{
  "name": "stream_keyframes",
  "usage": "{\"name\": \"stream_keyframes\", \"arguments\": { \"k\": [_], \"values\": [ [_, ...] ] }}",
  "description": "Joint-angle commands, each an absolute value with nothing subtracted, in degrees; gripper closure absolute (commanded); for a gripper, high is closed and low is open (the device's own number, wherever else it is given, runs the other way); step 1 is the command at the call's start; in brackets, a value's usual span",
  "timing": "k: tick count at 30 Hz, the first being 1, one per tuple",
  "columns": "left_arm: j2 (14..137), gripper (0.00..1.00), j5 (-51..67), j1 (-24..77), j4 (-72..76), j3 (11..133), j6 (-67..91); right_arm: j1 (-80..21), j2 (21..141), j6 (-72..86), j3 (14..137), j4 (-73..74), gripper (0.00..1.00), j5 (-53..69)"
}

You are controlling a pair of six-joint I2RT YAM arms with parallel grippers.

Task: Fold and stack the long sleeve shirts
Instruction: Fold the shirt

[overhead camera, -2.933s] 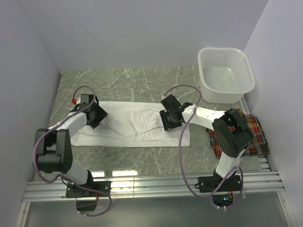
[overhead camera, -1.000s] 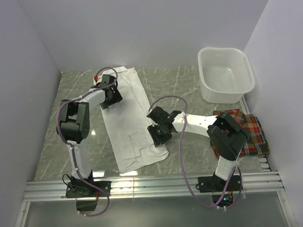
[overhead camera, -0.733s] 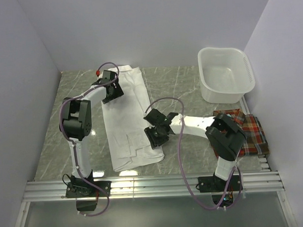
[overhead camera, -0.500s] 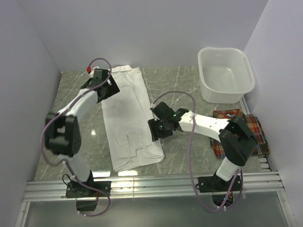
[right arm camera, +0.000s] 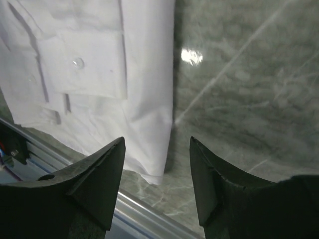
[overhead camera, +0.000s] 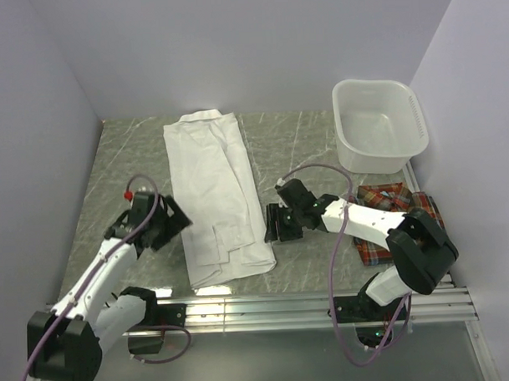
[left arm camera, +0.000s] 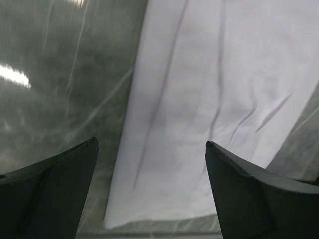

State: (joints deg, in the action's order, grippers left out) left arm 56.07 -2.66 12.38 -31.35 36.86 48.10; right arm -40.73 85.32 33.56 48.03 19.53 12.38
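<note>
Lying as a narrow strip from 12 to 6 o'clock, the white shirt (overhead camera: 217, 192) is likely awaiting crosswise folding. Flanking its near end, the left end effector (overhead camera: 174, 221) and right end effector (overhead camera: 272, 223) are gaping empty; the plaid shirt (overhead camera: 427, 211) is sitting at 4 o'clock.

A white plastic basin (overhead camera: 375, 161) stood upright in the far right corner of the table, close to the right wall (overhead camera: 486, 107) and a little short of the back wall (overhead camera: 233, 49). It was rectangular with rounded corners, and a row of small slots ran along its right rim. The tabletop (overhead camera: 303, 139) was grey-green with pale marble veins, and bright spots of glare lay on it (right arm camera: 192, 56). Aluminium rails (overhead camera: 267, 311) ran along its near edge. Plain lavender walls, the left wall (overhead camera: 26, 123) among them, closed in three sides.
</note>
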Motion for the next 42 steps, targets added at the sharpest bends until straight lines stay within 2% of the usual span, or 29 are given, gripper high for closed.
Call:
{"name": "stream_keyframes", "arguments": {
  "k": [1,5,12,16,22,27,36,42],
  "values": [
    [48.09,0.06,6.14,12.74,-35.42,30.42,54.31,-40.78,81.83,38.23,45.01,15.04,0.39,15.03],
    [42.37,0.08,9.49,13.10,-38.05,27.69,57.20,-40.87,82.26,39.28,41.93,13.80,0.39,16.78],
    [44.47,0.04,13.62,14.32,-40.26,24.09,59.59,-40.87,82.44,40.87,39.64,12.31,0.39,19.25],
    [47.72,0.03,10.21,17.48,-41.40,25.13,60.56,-40.87,82.27,41.57,38.94,11.25,0.39,19.78],
    [56.59,0.07,7.12,17.84,-36.13,25.49,60.47,-40.96,83.05,40.78,39.72,11.07,0.40,18.63],
    [61.52,0.16,7.56,19.15,-31.91,24.52,60.82,-40.87,83.32,40.08,39.29,11.34,0.40,18.37],
    [68.02,0.21,5.54,23.55,-28.30,28.12,62.49,-39.47,83.94,39.99,38.58,10.63,0.40,17.58],
    [66.80,0.19,3.08,25.49,-35.15,29.01,63.81,-38.85,82.26,40.34,38.06,13.52,0.40,15.47]
  ]
}}
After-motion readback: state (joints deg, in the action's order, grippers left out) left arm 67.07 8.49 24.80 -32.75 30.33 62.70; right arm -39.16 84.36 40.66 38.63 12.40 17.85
